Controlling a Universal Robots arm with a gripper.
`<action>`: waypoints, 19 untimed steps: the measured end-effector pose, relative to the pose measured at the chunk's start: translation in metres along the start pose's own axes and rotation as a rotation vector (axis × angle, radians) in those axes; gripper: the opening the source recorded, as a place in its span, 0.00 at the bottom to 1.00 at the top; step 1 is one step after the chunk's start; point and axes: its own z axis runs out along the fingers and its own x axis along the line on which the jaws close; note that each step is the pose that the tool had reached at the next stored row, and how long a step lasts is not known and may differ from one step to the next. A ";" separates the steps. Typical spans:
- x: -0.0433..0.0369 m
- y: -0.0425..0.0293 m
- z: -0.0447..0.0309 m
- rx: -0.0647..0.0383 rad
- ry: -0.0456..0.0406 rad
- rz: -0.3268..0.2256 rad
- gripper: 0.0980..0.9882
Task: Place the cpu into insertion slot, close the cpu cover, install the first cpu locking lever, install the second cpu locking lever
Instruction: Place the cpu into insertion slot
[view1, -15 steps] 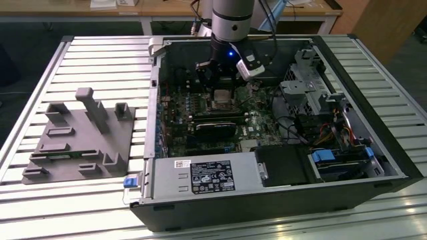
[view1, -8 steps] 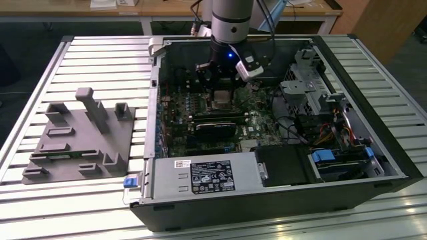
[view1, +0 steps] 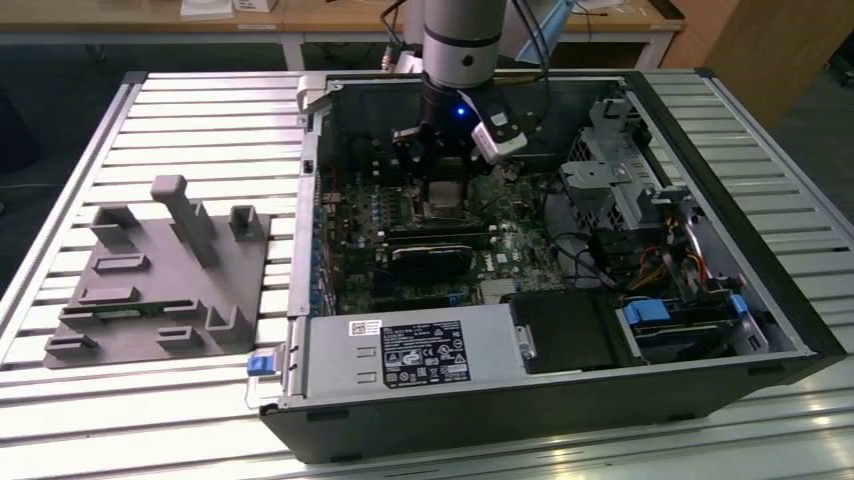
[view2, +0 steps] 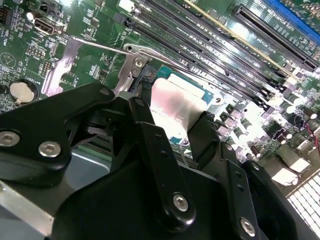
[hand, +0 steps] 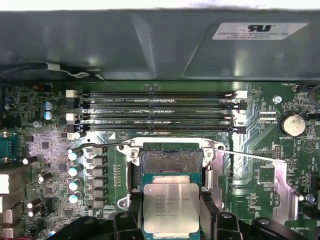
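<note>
A slatted metal table (view1: 80, 130) is carrying an open computer case (view1: 441, 425) that is lying on its side, with the green motherboard (view1: 354, 240) facing up. The robot arm (view1: 461, 40) is reaching straight down into the case. Its gripper (hand: 171, 197) is pinching the cpu (hand: 171, 207) by two opposite edges. The black fingers (hand: 136, 210) are closed in to the chip's width, and the metal top is facing the first wrist camera. The insertion slot (hand: 171, 161) is lying open and bare just beyond the chip's leading edge, between the chip and the long memory slots (hand: 160, 110). The chip's sides are running parallel to the socket frame, so it is sitting squared up but offset from the slot. Whether it is touching the socket cannot be told.
</note>
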 end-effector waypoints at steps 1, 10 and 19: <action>-0.0001 0.0000 0.0003 0.000 -0.0011 -0.001 0.49; 0.0000 0.0000 0.0008 0.000 0.0015 0.064 0.49; 0.0000 0.0001 0.0017 -0.002 0.0084 0.227 0.49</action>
